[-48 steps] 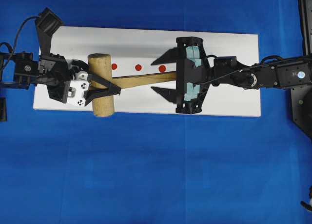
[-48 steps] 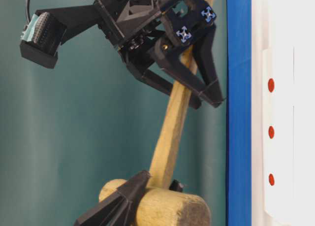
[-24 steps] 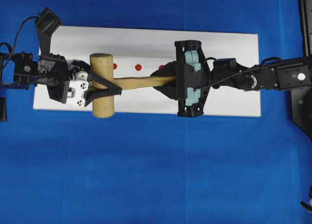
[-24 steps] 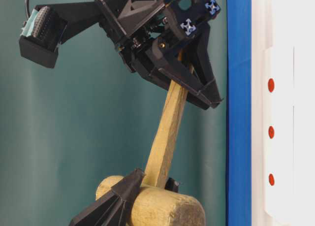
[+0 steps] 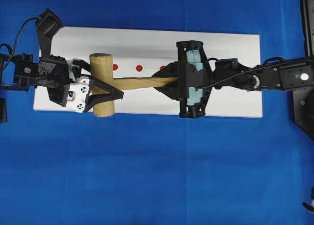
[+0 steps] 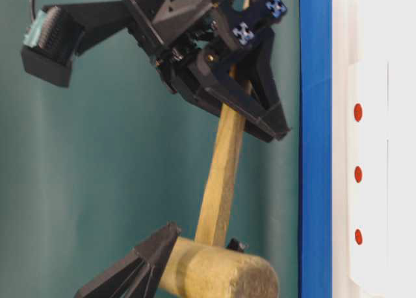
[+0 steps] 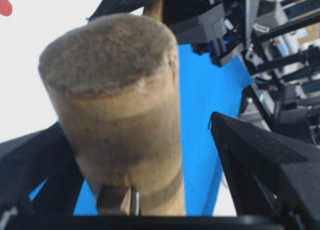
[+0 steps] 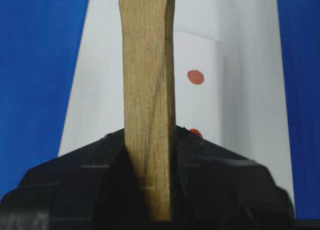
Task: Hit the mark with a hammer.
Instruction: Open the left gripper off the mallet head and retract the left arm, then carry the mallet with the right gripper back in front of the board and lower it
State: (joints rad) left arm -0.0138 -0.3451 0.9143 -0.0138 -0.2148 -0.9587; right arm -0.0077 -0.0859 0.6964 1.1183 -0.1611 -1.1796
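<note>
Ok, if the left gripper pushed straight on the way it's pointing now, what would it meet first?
Most likely the hammer: its head sits between the open fingers of the left gripper, right ahead of the palm. Depth is unclear.

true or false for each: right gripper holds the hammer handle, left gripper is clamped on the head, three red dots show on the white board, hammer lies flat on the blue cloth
1. The right gripper is shut on the hammer handle. True.
2. The left gripper is clamped on the head. False: its jaws stand apart beside the head.
3. Three red dots show on the white board. True.
4. The hammer lies flat on the blue cloth. False: it is held up above the board.
</note>
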